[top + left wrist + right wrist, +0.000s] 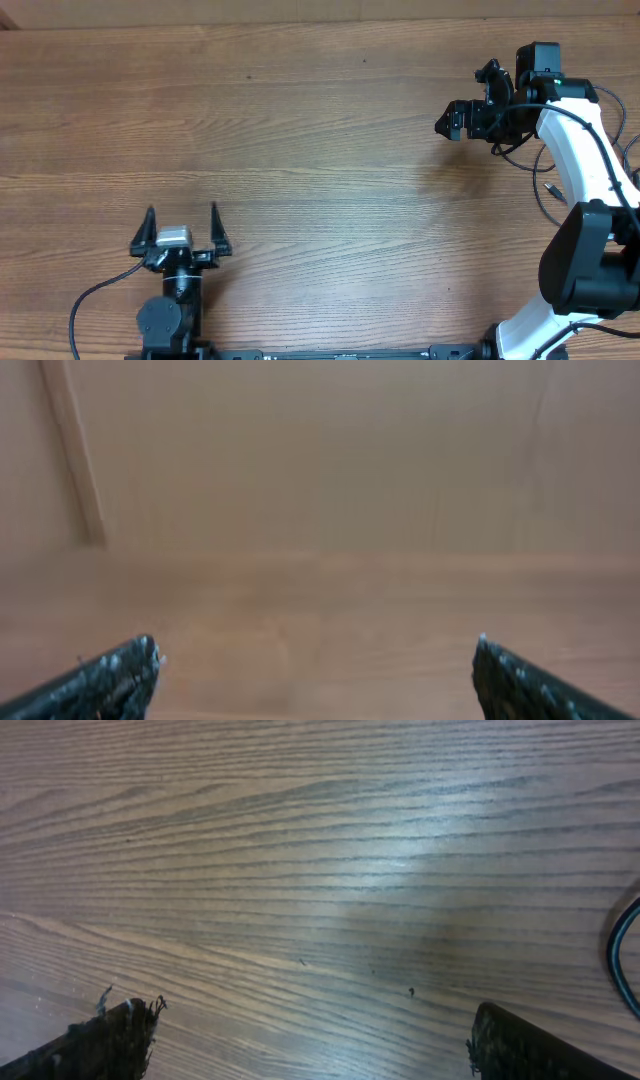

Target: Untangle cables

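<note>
A thin black cable (543, 196) with a small plug at its end lies on the wooden table (320, 150) at the far right, partly hidden by my right arm. A short arc of a cable (615, 955) shows at the right edge of the right wrist view. My right gripper (466, 98) (310, 1030) is open and empty above bare wood, just left of that cable. My left gripper (182, 212) (315, 660) is open and empty at the front left, far from the cables. I see no coils or tangle.
My white right arm (585, 160) reaches from the front right corner towards the back and covers part of the cable area. A thicker black arm cable (90, 300) trails from the left gripper's wrist at the front left.
</note>
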`<state>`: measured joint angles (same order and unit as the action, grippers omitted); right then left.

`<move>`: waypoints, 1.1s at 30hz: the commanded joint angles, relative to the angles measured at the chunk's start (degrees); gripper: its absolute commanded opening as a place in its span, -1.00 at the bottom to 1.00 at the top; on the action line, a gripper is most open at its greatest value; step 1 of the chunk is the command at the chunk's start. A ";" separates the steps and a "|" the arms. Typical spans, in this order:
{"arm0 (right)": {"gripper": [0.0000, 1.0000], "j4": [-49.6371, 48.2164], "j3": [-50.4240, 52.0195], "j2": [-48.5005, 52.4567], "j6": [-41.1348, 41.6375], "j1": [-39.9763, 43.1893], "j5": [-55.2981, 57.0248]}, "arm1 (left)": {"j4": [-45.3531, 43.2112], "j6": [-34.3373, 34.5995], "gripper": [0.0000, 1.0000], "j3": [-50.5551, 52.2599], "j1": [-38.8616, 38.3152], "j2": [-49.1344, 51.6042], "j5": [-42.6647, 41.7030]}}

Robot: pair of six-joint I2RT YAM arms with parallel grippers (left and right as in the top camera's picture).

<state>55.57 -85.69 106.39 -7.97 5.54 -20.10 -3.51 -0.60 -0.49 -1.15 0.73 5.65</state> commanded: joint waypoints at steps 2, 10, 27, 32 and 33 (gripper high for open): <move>1.00 -0.24 0.09 -0.50 -0.48 -0.02 0.11 | 7.93 -1.18 0.99 0.22 -0.37 -0.55 -1.84; 1.00 -0.24 0.09 -0.50 -0.48 -0.02 0.11 | 7.96 -2.21 0.99 0.22 -0.37 -0.55 -2.97; 1.00 -0.24 0.09 -0.50 -0.48 -0.02 0.11 | 8.02 1.05 0.99 0.17 -0.37 -0.52 -4.20; 1.00 -0.24 0.09 -0.50 -0.48 -0.02 0.11 | 7.96 1.01 0.99 0.17 -0.37 -0.48 -4.15; 1.00 -0.24 0.09 -0.50 -0.48 -0.02 0.11 | 7.96 1.01 0.99 0.17 -0.37 -0.48 -4.15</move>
<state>55.53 -85.69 106.39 -7.97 5.54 -20.12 4.47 -0.32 -0.51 -1.15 0.69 2.15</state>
